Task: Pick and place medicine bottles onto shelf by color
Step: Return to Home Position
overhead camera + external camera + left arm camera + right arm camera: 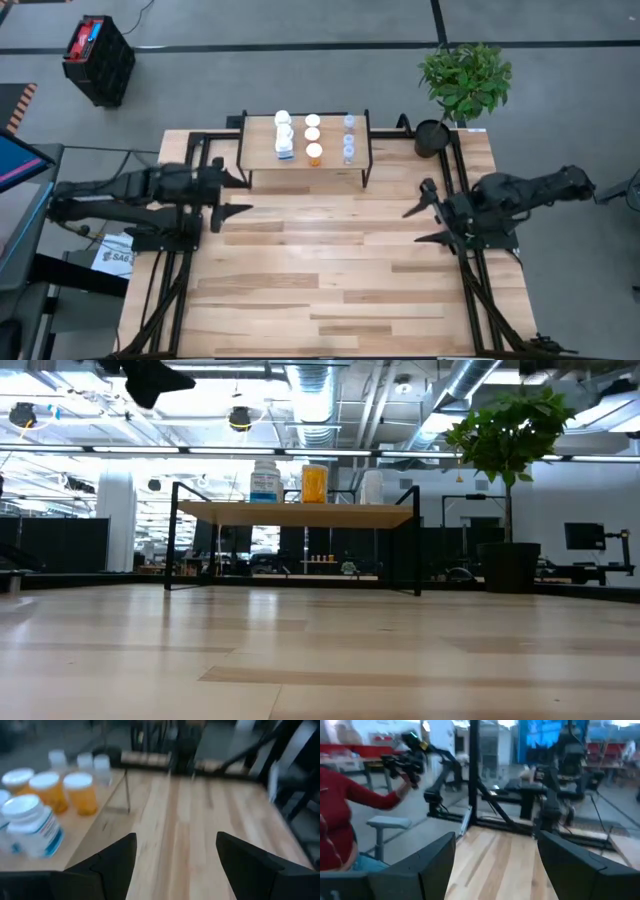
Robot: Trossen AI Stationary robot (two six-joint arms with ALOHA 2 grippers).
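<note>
The shelf [260,155], a low riser with a light wood top and black legs, stands at the table's far middle. On it stand three rows of bottles: white ones [284,135] on the left, orange ones [313,137] in the middle, clear bluish ones [349,138] on the right. They also show in the left wrist view [55,800] and the low view [314,484]. My left gripper [240,195] is open and empty, just left of the shelf, above the table. My right gripper [425,224] is open and empty at the table's right side.
A potted plant [462,85] stands at the table's far right corner. A black crate [98,58] sits on the floor beyond the far left. A person in a red sleeve [350,805] shows in the right wrist view, off the table. Bare wood [330,270] lies between the arms.
</note>
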